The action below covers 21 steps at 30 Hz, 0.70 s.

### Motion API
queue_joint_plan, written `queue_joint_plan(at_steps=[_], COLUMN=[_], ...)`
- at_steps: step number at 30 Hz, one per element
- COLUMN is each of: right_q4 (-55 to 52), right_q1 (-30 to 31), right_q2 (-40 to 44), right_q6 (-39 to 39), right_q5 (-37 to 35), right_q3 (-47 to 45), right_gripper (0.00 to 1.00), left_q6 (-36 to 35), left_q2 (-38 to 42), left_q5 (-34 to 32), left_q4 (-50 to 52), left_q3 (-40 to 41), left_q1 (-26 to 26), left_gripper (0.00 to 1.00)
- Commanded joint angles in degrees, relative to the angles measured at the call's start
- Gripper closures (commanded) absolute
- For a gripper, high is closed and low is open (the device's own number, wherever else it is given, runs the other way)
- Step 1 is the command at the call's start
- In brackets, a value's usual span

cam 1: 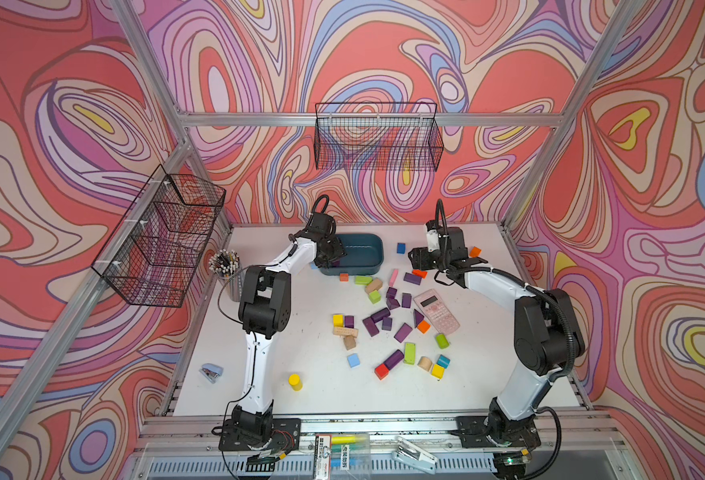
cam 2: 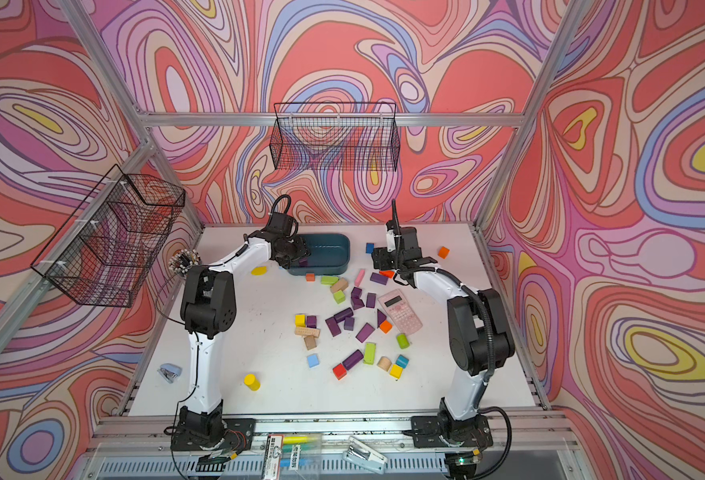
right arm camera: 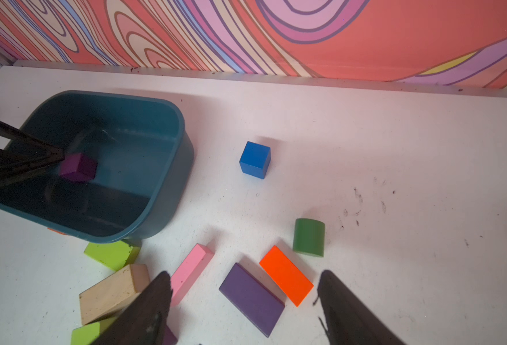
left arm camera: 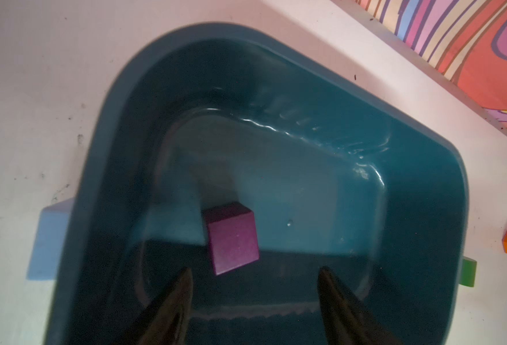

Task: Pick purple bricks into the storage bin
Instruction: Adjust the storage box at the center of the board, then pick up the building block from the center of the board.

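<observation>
Hovering over the shallow dark teal plastic storage bin [left arm camera: 419, 224], left end effector [left arm camera: 255, 270] is released, jaws spread. The small dark-purple wooden cube [left arm camera: 232, 237] lies free inside the bin, touching neither finger; drop looks done. In both top views the bin is at centre frame, at the back of the white desk [cam 1: 321, 399]. Right end effector [right arm camera: 243, 273] is also released and empty, poised above the flat purple wooden bar [right arm camera: 252, 298] just beside an orange bar [right arm camera: 286, 274], likely lining up the next pick. Other purple bricks [cam 1: 403, 332] are scattered mid-desk, below the bin in frame.
</observation>
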<state>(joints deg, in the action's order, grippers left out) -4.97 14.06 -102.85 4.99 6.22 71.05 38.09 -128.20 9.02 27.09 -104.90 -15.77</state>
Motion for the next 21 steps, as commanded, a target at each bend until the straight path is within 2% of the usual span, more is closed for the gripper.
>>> queue_joint_plan(at_steps=[1, 10, 21], right_q4=[-0.8, -1.3, -4.0], right_q1=[0.3, 0.2, 0.2], right_q2=[-0.5, 0.5, 1.0], right_q6=[-0.9, -0.5, 1.4], right_q5=[0.0, -0.3, -0.3], right_q3=[1.4, 0.5, -0.6], right_gripper=[0.19, 0.19, 0.19], left_q6=[-0.4, -1.0, -5.8], left_q2=[3.9, 10.9, 14.9], left_q5=[0.9, 2.3, 4.1], left_q4=[-2.7, -11.6, -16.1], left_q3=[2.4, 12.5, 17.2], left_q1=[-0.4, -1.0, -2.6], left_gripper=[0.28, 0.22, 0.16])
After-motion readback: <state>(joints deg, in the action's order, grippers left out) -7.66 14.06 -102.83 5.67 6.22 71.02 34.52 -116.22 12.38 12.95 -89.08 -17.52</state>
